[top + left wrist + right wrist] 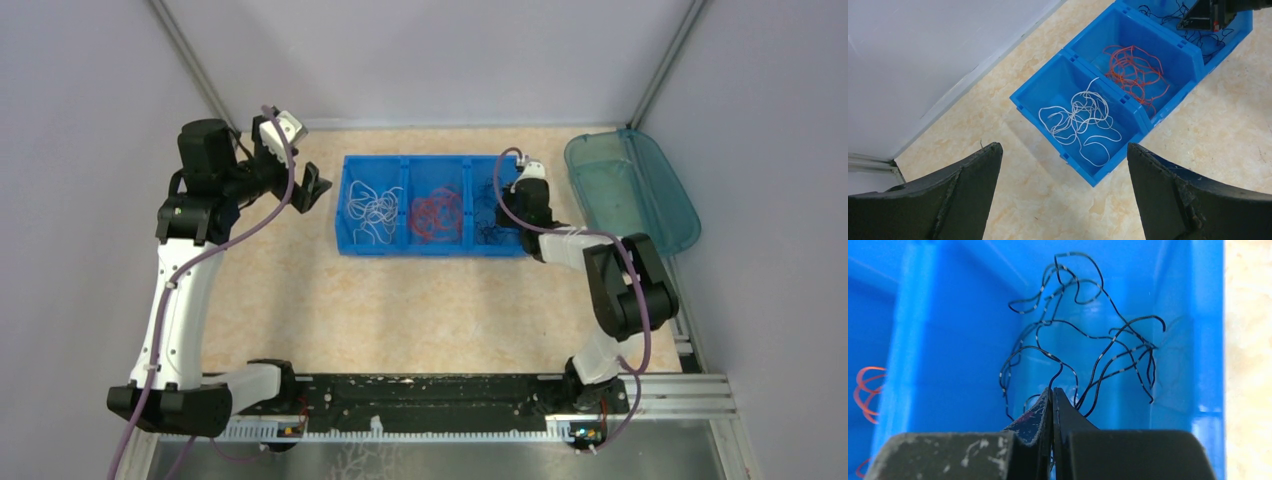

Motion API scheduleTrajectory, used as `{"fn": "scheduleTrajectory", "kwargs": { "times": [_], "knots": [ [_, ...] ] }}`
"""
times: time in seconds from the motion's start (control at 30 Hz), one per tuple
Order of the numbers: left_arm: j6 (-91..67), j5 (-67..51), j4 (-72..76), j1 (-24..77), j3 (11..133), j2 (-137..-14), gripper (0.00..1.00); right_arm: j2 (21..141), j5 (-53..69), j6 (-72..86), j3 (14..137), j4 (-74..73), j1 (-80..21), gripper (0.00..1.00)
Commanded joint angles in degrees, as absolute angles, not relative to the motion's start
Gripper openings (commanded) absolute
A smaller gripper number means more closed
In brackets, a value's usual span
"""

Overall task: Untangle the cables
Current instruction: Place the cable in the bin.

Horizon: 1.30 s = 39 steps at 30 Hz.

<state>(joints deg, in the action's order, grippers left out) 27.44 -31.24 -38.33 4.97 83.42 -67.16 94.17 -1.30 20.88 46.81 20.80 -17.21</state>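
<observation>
A blue bin [430, 249] with three compartments holds the cables. White cables [372, 208] [1080, 117] lie in its left compartment, red-orange cables [436, 213] [1133, 70] in the middle one, and black cables [488, 215] [1083, 340] in the right one. My right gripper [1053, 389] [505, 203] reaches down into the right compartment. Its jaws are pressed together on one black cable that rises from between the tips. My left gripper [1063, 146] [310, 190] hangs wide open above the table just left of the bin, with nothing between its fingers.
A translucent teal tray [630, 190] lies at the far right, close to the right arm. Grey walls enclose the table at the back and both sides. A black rail [430, 395] with the arm bases runs along the near edge.
</observation>
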Motion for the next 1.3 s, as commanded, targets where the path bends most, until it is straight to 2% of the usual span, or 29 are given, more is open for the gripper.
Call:
{"fn": "scheduleTrajectory", "kwargs": {
  "times": [0.0,0.1,0.17,0.33,0.47,0.67,0.73,0.83,0.87,0.9,0.93,0.97,1.07,1.27],
  "knots": [
    [26.2,-30.9,-36.6,4.6,83.5,-66.6,1.00,97.5,-7.1,21.1,49.8,21.7,-18.9,0.00],
    [26.0,-30.8,-36.6,4.6,83.5,-66.8,1.00,100.0,-8.2,19.4,51.1,20.9,-19.9,0.01],
    [25.0,-30.4,-36.7,4.5,83.5,-67.2,1.00,100.6,-9.3,18.0,52.0,19.5,-20.3,0.05],
    [23.8,-30.4,-36.3,3.4,82.8,-67.8,1.00,95.8,-12.5,16.0,52.3,17.7,-20.4,0.30],
    [23.1,-31.4,-35.6,2.4,82.8,-67.4,1.00,88.8,-12.1,13.8,53.5,15.1,-20.4,0.44],
    [22.4,-32.2,-34.2,1.9,81.6,-66.2,1.00,82.2,-11.2,11.5,58.7,5.5,-20.4,0.53],
    [21.6,-32.4,-33.3,1.7,81.2,-65.7,1.00,80.5,-12.1,10.3,59.4,2.9,-20.4,0.59],
    [20.2,-33.0,-32.2,1.3,80.8,-65.6,1.00,76.4,-13.7,9.6,58.9,-0.1,-20.3,0.61],
    [19.9,-33.2,-31.7,1.1,80.5,-65.7,1.00,74.5,-14.2,9.7,57.9,0.2,-20.2,0.64],
    [19.7,-33.2,-30.9,0.8,79.9,-65.7,1.00,72.7,-14.8,10.1,56.6,0.6,-19.9,0.74],
    [19.6,-33.0,-29.9,0.4,78.9,-65.8,1.00,71.0,-15.6,10.8,55.1,1.0,-19.6,0.96],
    [19.4,-32.7,-28.5,-0.1,77.5,-65.9,1.00,69.4,-16.8,11.5,53.4,1.8,-19.3,0.99],
    [17.5,-32.3,-22.8,-2.7,71.1,-66.3,1.00,64.4,-20.6,12.8,45.6,7.9,-17.6,0.99],
    [11.0,-31.7,-1.7,-7.3,49.1,-65.4,1.00,57.0,-30.3,9.9,22.0,28.9,-13.4,0.99]
  ]
}}
